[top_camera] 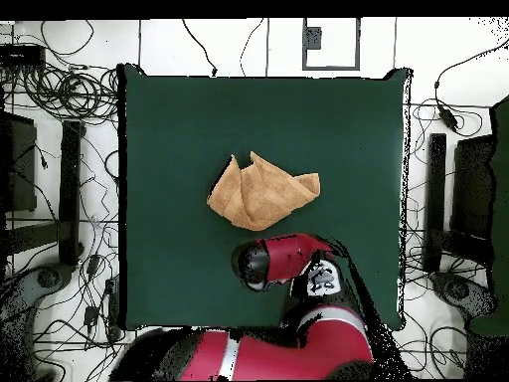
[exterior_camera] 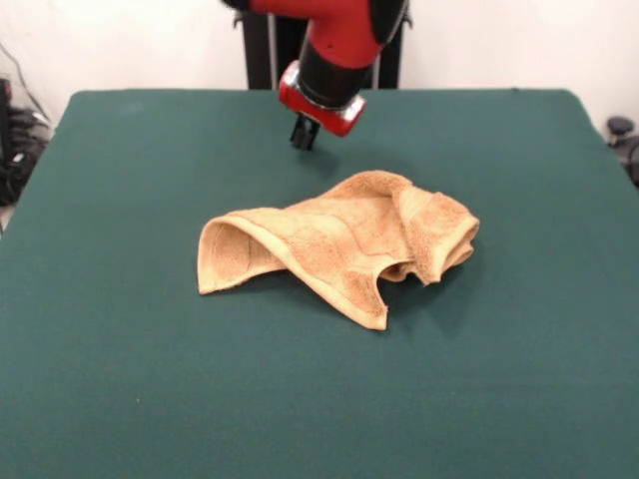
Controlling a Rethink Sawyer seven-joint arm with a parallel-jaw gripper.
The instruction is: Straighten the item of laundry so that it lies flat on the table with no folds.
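The tan-orange towel (exterior_camera: 339,244) lies crumpled near the middle of the dark green table (exterior_camera: 120,349). Its left part is folded over into a loop, its right part is bunched up, and one corner points toward the front. No label shows. My gripper (exterior_camera: 302,133) hangs from the red and black arm just behind the towel's far edge, above the felt and apart from the cloth. It holds nothing. In the overhead view the towel (top_camera: 263,194) sits at the centre of the table (top_camera: 179,119), and the arm's wrist (top_camera: 260,264) covers the gripper just below it.
The robot's black pedestal (exterior_camera: 262,50) stands at the table's far edge. In the overhead view, cables (top_camera: 70,95) and dark stands (top_camera: 72,189) lie on the floor on both sides of the table.
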